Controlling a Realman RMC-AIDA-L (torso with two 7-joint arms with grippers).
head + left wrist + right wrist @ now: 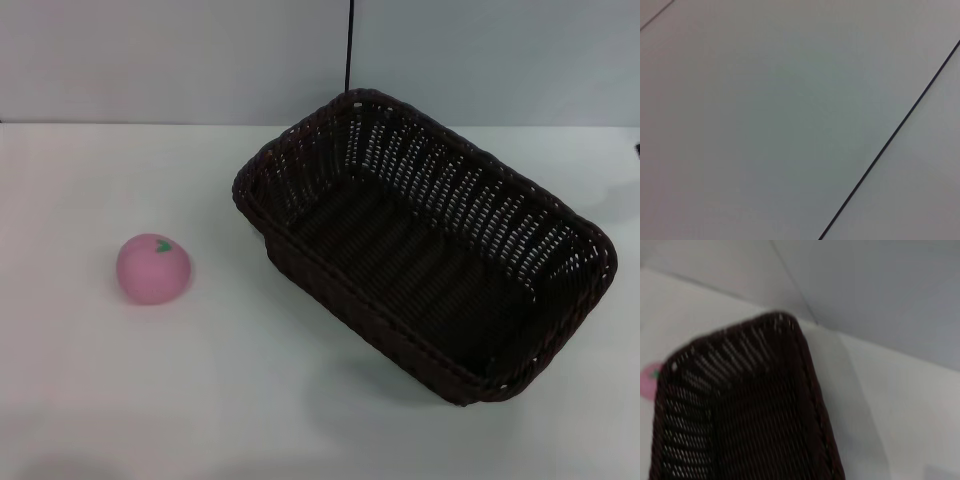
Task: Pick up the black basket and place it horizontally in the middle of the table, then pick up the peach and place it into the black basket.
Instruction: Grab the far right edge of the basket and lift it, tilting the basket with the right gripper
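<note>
The black basket (pixel 420 240) sits on the white table (pixel 250 400), right of the middle, turned at a slant with one corner toward the back wall; it is empty. The pink peach (pixel 154 268) lies on the table to the left, well apart from the basket. Only the tip of the right gripper shows in the head view. The right wrist view looks down on the basket (pixel 740 410) from close by, with a sliver of the peach (pixel 649 380) at the picture's edge. The left wrist view shows only a plain grey surface with a thin dark line.
A grey wall (pixel 180 60) stands behind the table, with a dark seam running down it behind the basket's far corner. The small dark tip of the right gripper shows at the right edge.
</note>
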